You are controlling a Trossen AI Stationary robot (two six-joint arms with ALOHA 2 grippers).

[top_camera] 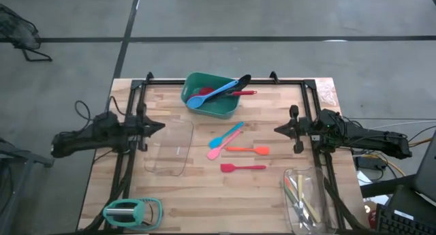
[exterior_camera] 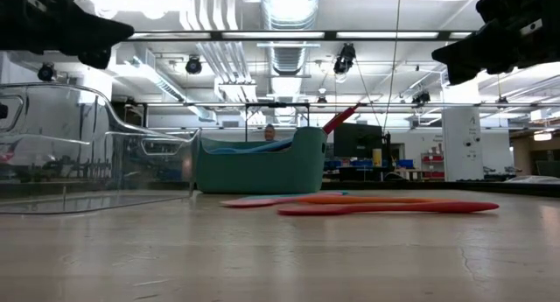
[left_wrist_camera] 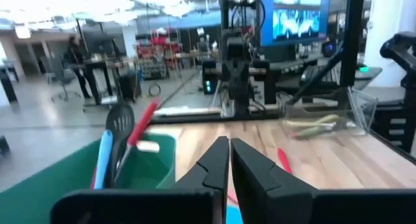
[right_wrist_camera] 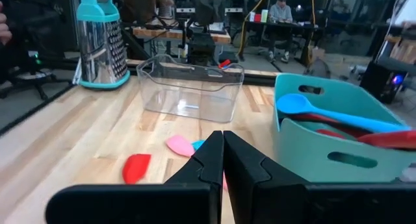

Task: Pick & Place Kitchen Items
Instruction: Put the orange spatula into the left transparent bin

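From above, both arms wait at the table's sides. The left gripper point(top_camera: 158, 127) is beside the empty clear tray point(top_camera: 168, 148), and the right gripper point(top_camera: 281, 129) faces it from the other side. Both hold nothing. In the green tub point(top_camera: 212, 95) lie a blue spoon point(top_camera: 208, 97), a black slotted spoon point(top_camera: 238, 81) and a red utensil point(top_camera: 244, 93). Between the arms, four spatulas lie on the wood: teal point(top_camera: 225, 135), pink point(top_camera: 216, 149), orange point(top_camera: 246, 150), red point(top_camera: 242, 167).

In the low view the spatulas lie very flat, so fingers coming down could slide off a thin handle or push it away.

In the left wrist view the fingers point(left_wrist_camera: 211, 164) are pressed together and point level across the table, high above it. The far tray point(left_wrist_camera: 322, 113) holds slim items – probably cutlery.

In the right wrist view the fingers point(right_wrist_camera: 211, 156) are also closed and level. The teal and pink spatulas lie close together, so lifting one may drag the other.
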